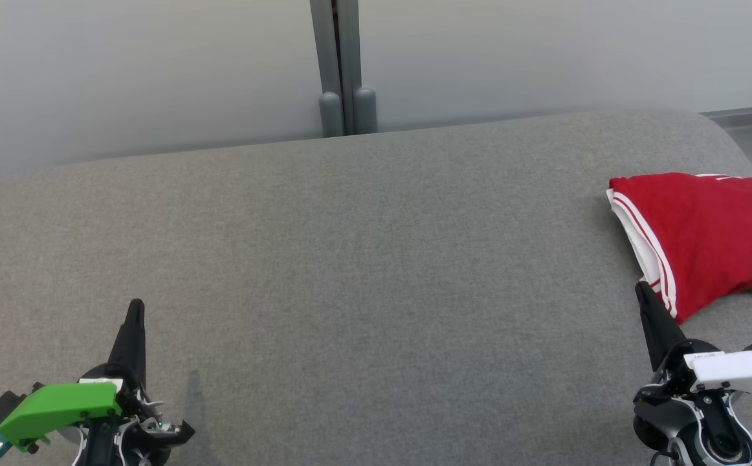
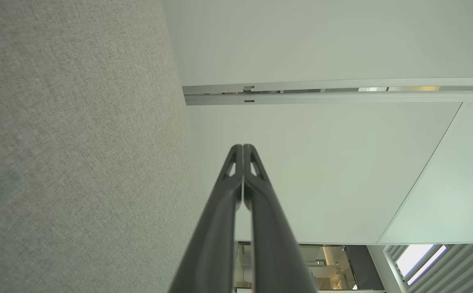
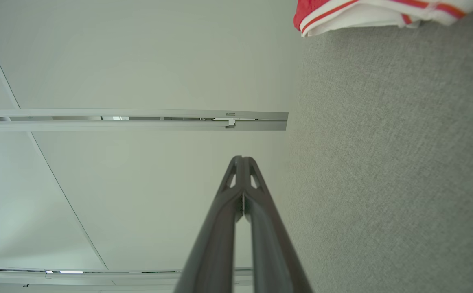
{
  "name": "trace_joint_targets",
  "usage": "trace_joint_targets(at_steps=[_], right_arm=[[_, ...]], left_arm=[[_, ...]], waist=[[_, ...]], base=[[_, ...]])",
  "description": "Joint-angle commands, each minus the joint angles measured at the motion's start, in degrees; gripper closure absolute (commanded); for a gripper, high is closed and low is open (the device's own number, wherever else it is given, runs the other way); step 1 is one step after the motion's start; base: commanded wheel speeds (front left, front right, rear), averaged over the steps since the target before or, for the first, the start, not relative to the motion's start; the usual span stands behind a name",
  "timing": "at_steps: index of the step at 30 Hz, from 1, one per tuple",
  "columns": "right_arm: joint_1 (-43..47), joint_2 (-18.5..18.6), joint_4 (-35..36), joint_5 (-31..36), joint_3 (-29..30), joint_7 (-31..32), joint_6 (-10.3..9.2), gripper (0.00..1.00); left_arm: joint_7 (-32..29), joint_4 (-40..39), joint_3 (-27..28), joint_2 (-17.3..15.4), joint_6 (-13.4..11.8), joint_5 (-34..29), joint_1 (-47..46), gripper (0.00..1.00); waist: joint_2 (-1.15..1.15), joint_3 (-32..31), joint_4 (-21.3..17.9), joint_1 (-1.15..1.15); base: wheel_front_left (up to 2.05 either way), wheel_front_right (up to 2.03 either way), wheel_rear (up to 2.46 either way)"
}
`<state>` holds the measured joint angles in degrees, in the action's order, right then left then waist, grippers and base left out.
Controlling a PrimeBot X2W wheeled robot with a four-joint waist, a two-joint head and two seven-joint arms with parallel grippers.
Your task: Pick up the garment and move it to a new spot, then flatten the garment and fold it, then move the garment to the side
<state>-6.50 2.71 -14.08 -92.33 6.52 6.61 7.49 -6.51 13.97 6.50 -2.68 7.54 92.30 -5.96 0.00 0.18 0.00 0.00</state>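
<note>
Dark right gripper closed, tip beside garment.

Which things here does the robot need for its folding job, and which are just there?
For the job:
- red garment
- left gripper, shut, empty
- right gripper, shut, empty
- grey surface the garment lies on

Just there:
- wall
- grey post

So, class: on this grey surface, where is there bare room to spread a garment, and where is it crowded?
The widest bare patch is the middle of the grey surface, between the left gripper, the wall behind and the red garment at the right. Crowded: the right edge, where the right gripper points close beside the garment.
</note>
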Motion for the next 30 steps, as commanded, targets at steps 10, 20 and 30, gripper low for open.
trace_joint_targets(at_steps=[10, 20, 30], right_arm=[[0.56, 0.32, 0.25, -0.18, 0.09, 0.08, 0.0, 1.0], [0.57, 0.32, 0.24, -0.18, 0.09, 0.08, 0.0, 1.0], [0.57, 0.31, 0.24, -0.18, 0.09, 0.07, 0.0, 1.0]], left_arm=[[-0.26, -0.04, 0.13, -0.38, -0.1, 0.19, -0.55, 1.0], [-0.26, -0.04, 0.13, -0.38, -0.1, 0.2, -0.55, 1.0], [-0.26, -0.04, 0.12, -0.38, -0.1, 0.2, -0.55, 1.0]], waist=[[0.0, 0.0, 0.0, 0.0], [0.0, 0.0, 0.0, 0.0], [0.0, 0.0, 0.0, 0.0]], base=[[0.0, 0.0, 0.0], [0.0, 0.0, 0.0], [0.0, 0.0, 0.0]])
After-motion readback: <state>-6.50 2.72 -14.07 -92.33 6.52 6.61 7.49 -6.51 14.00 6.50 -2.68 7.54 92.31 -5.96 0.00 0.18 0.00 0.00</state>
